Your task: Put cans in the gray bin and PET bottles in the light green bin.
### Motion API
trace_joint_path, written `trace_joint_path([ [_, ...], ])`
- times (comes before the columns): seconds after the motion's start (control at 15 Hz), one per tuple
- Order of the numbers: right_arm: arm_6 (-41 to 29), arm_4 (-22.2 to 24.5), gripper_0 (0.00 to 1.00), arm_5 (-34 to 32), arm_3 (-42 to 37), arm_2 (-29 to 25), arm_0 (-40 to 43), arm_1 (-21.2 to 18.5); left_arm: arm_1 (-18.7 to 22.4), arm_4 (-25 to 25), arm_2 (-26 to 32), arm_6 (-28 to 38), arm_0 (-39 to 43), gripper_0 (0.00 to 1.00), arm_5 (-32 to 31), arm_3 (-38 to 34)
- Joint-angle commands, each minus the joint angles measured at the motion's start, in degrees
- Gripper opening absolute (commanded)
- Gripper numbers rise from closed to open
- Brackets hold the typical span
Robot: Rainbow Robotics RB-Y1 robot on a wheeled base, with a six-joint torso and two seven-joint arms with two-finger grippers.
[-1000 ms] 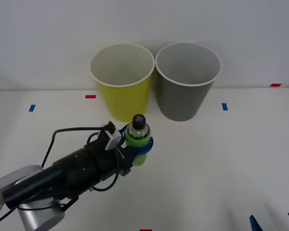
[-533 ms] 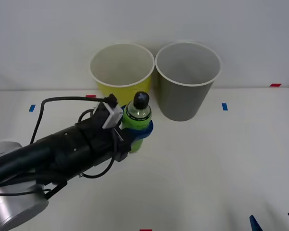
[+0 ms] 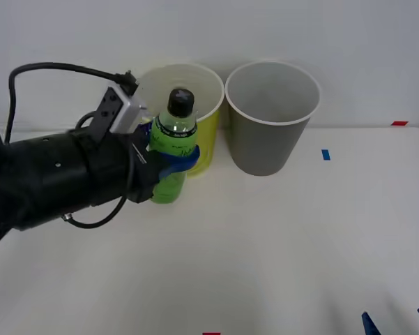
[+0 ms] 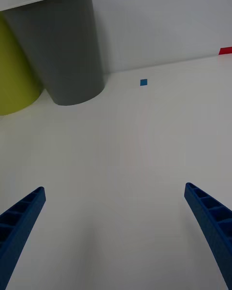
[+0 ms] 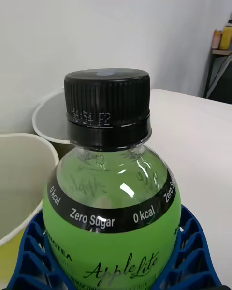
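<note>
Front view first: your left gripper (image 3: 173, 162) has its blue fingers clamped around the PET bottle (image 3: 172, 148), holding it upright and lifted off the white table (image 3: 265, 244), right in front of the light green bin (image 3: 203, 143). The bottle's black cap (image 3: 180, 101) sits about level with that bin's white rim. The gray bin (image 3: 270, 115) stands just beside the green one, rims nearly touching, both backed close to the wall. You have wide bare tabletop to the right and toward the near edge. The left arm reaches in from the left, black forearm roughly level, cable looping above it. Your right gripper (image 3: 397, 322) pokes its two tips up at the bottom right corner, well apart from everything.

Right wrist view: the right fingers (image 4: 19, 222) are spread wide over bare table, the gray bin (image 4: 63, 48) and a slice of the light green bin (image 4: 14, 77) far ahead.

Left wrist view: the bottle (image 5: 113, 212) sits cradled between the ribbed blue fingers (image 5: 193, 251), with both bins' white rims behind it.
</note>
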Motion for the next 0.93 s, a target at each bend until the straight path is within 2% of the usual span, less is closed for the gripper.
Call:
trace_joint_path([
  [0.07, 0.0, 0.0, 1.0, 0.0, 0.0, 0.0, 0.0, 0.0, -6.3, 9.9, 11.3, -6.2, -0.1, 0.05, 10.5, -0.4],
  [0.2, 0.0, 0.0, 1.0, 0.0, 0.0, 0.0, 0.0, 0.0, -8.1, 11.2, 15.2, -6.1, -0.3, 0.05, 13.0, -1.1],
  [0.47, 0.0, 0.0, 1.0, 0.0, 0.0, 0.0, 0.0, 0.0, -9.2, 10.9, 18.5, -4.3, -3.7, 0.04, 13.1, -1.3],
  [0.67, 0.0, 0.0, 1.0, 0.0, 0.0, 0.0, 0.0, 0.0, -11.8, 9.9, 20.1, 4.0, -8.2, 0.02, 12.9, 0.5],
  [0.8, 0.0, 0.0, 1.0, 0.0, 0.0, 0.0, 0.0, 0.0, -12.5, 5.0, 19.8, 8.0, -11.9, 0.01, 12.9, 2.1],
  [0.93, 0.0, 0.0, 1.0, 0.0, 0.0, 0.0, 0.0, 0.0, -12.7, 1.0, 17.9, 7.9, -16.0, 0.0, 12.6, 5.8],
])
